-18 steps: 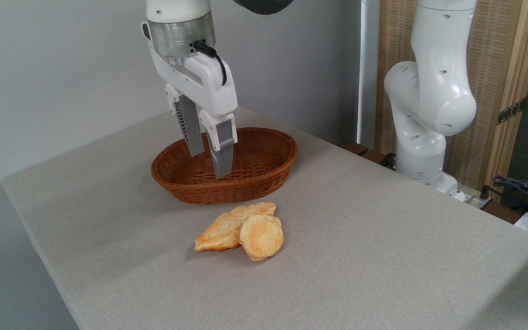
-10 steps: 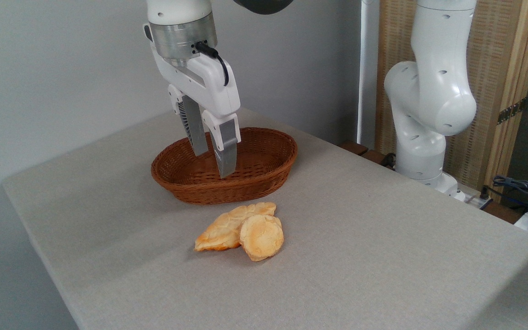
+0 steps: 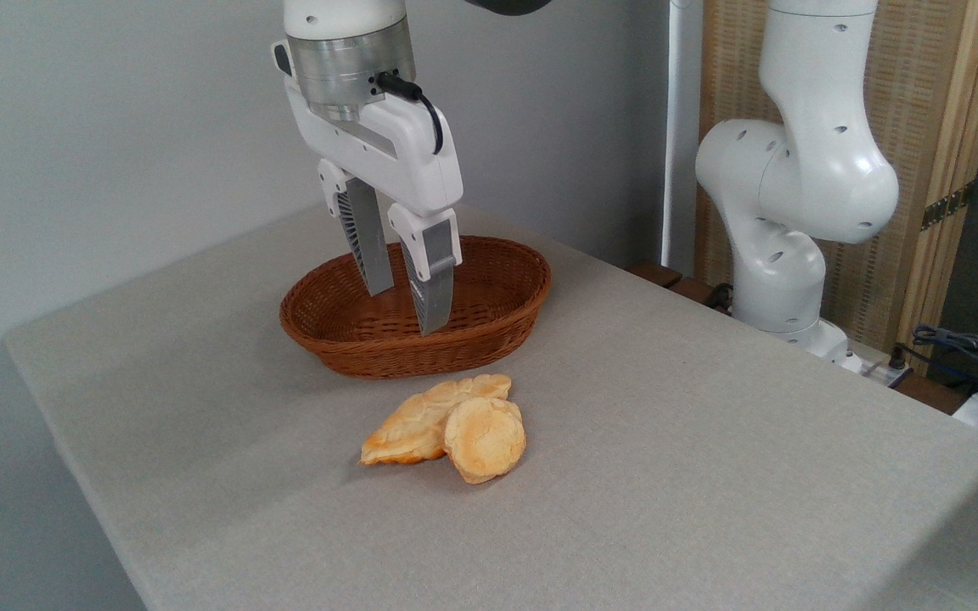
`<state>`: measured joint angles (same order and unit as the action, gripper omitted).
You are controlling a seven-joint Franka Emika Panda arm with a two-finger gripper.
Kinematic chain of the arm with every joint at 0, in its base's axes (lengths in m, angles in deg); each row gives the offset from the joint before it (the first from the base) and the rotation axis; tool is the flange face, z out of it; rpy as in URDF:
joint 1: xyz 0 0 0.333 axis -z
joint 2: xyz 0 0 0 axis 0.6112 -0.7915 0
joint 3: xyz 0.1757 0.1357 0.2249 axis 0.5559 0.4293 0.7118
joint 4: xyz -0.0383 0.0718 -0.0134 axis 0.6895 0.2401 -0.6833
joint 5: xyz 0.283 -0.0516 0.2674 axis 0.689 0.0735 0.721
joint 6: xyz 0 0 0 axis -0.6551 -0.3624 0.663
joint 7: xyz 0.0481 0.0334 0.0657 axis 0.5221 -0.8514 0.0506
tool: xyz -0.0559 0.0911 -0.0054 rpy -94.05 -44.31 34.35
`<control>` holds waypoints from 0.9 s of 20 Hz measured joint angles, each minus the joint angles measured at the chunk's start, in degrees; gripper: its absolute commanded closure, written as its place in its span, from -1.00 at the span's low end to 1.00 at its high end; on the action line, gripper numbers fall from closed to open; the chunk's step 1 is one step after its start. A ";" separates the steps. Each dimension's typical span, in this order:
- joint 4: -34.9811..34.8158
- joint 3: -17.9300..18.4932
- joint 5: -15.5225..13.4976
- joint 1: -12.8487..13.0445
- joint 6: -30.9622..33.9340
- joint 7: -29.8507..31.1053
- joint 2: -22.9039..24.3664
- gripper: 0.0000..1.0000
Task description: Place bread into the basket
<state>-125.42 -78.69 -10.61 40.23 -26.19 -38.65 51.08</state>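
The white two-finger gripper (image 3: 408, 310) is seen hanging above the oval reddish-brown woven wicker basket (image 3: 489, 327), its grey fingers (image 3: 432, 284) pointed down. A wide gap is kept between the two fingers – nothing is held between them, and nothing is touched by them. In the picture the fingertips overlap the basket's inside and near rim; how far they stand above the weave cannot be told from this one view.

The small round golden-tan bread (image 3: 484, 439) with toasted orange edges is found on the grey cloth-covered table (image 3: 710, 441), in front of the basket and apart from it. It is leaned against the longer ridged golden pastry (image 3: 421, 416), whose right part is partly covered by it – the two are touching. No food is seen on the visible part of the basket floor.

The arm's white base (image 3: 786, 212) is seen at the right, behind the table edge.
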 measured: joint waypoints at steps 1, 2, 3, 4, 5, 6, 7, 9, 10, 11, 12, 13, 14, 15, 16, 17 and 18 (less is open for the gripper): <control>0.00 -1.37 -0.02 -1.46 0.00 -0.03 0.00 -1.00; 0.00 -2.72 -0.03 -2.81 0.00 -0.04 0.00 -1.00; 0.00 -3.62 -0.04 -3.72 0.00 -0.04 0.00 -1.00; 0.00 -4.07 -0.04 -4.18 0.00 -0.04 0.00 -1.00; 0.00 -4.27 -0.04 -4.41 0.01 -0.04 -0.01 -1.00; 0.00 -4.33 -0.04 -4.49 0.02 -0.04 -0.03 -1.00; 0.00 -4.34 -0.05 -4.50 0.03 -0.04 -0.08 -1.00; 0.00 -4.35 -0.05 -4.50 0.05 -0.04 -0.15 -1.00; 0.00 -4.35 -0.05 -4.51 0.15 -0.04 -0.19 -1.00; 0.00 -4.35 -0.05 -4.52 0.32 -0.04 -0.24 -1.00; -0.01 -4.35 -0.05 -4.52 0.54 -0.04 -0.29 -1.00; -0.01 -4.35 -0.05 -4.52 0.89 -0.04 -0.33 -1.00; -0.01 -4.36 -0.05 -4.52 1.18 -0.04 -0.36 -1.00; -0.02 -4.41 -0.05 -4.52 1.31 -0.05 -0.40 -1.00; -0.05 -4.49 -0.05 -4.52 1.33 -0.05 -0.44 -1.00; -0.10 -4.60 -0.05 -4.51 1.33 -0.06 -0.46 -1.00; -0.18 -4.74 -0.05 -4.49 1.33 -0.06 -0.47 -1.00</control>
<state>-125.61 -83.43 -10.66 35.74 -24.85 -38.71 50.62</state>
